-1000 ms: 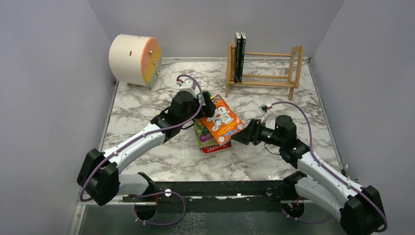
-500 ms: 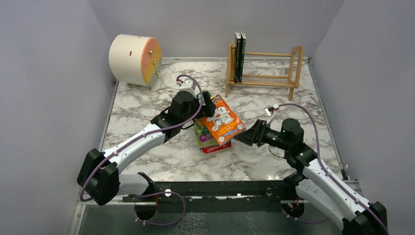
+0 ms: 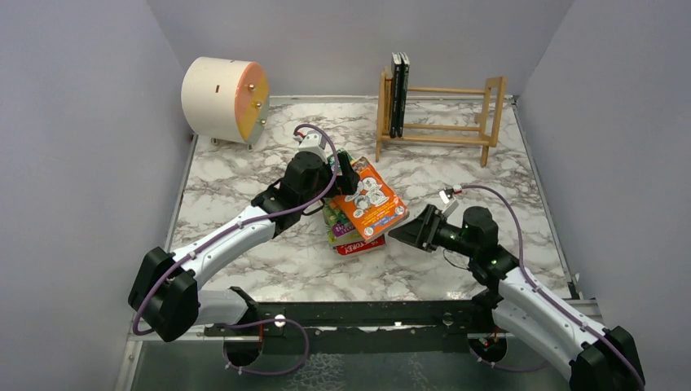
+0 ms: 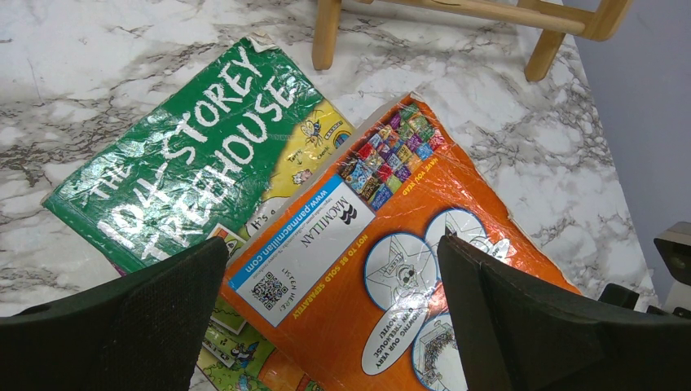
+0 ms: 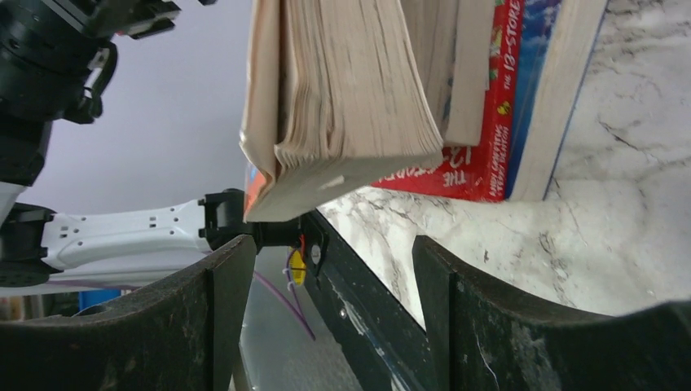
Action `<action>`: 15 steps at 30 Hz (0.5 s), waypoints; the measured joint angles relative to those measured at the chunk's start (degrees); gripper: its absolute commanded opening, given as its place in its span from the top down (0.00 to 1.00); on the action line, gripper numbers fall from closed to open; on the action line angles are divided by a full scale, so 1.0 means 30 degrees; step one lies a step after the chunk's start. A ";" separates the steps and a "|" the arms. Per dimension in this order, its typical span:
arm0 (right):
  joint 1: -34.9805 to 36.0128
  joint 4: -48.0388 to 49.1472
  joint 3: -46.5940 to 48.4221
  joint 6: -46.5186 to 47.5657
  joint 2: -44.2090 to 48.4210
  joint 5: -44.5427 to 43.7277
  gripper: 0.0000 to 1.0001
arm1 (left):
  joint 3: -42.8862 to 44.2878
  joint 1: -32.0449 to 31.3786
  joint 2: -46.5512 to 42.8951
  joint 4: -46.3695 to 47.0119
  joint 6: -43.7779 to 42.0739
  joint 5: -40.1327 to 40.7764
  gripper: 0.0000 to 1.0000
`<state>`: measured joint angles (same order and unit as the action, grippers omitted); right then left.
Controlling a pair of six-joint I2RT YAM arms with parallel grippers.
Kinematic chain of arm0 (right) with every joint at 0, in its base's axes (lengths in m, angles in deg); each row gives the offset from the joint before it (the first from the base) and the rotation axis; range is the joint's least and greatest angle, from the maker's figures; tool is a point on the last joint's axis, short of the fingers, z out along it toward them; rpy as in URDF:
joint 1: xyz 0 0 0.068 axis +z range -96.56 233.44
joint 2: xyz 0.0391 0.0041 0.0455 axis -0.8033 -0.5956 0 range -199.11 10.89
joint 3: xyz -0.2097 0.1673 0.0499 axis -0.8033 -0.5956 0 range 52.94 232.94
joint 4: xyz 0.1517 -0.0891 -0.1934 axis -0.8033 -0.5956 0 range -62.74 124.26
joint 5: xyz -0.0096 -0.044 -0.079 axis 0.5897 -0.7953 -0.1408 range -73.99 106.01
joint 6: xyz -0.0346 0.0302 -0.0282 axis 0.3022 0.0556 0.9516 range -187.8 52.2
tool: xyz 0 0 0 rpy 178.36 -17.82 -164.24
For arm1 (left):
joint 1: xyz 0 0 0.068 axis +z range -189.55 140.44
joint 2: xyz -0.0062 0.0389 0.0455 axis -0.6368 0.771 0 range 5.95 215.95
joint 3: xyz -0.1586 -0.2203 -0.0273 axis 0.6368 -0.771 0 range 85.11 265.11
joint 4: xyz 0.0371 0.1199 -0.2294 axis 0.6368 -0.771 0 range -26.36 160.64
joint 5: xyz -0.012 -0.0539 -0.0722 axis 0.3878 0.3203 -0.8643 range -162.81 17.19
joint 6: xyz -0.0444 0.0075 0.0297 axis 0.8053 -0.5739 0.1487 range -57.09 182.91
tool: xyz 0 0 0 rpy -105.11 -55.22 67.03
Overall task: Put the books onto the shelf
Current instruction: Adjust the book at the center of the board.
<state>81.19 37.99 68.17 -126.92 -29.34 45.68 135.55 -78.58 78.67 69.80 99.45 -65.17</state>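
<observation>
Right jaws, half-open and empty, edge in toward the orange book (image 3: 371, 199); left jaws stay wide above it, so no pick yet.

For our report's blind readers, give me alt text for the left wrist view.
An orange book lies slanted atop a green book on the marble table, framed by the open left claw. Legs of the shelf stand at the top edge.
</observation>
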 measured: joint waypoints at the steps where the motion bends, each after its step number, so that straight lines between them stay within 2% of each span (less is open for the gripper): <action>1: 0.0000 0.0517 -0.0007 -0.0080 -0.0262 0.0000 0.30 | 0.0000 0.0000 0.0000 0.0000 0.0000 0.0000 0.01; 15: 0.0000 0.5836 -0.0102 -0.0954 -0.3322 0.0175 0.30 | -0.0036 0.0000 -0.0029 0.0022 0.0029 0.0000 0.01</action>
<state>81.19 55.49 67.86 -129.78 -39.30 46.21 135.44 -78.58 78.59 69.86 99.54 -65.17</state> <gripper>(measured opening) 0.699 0.990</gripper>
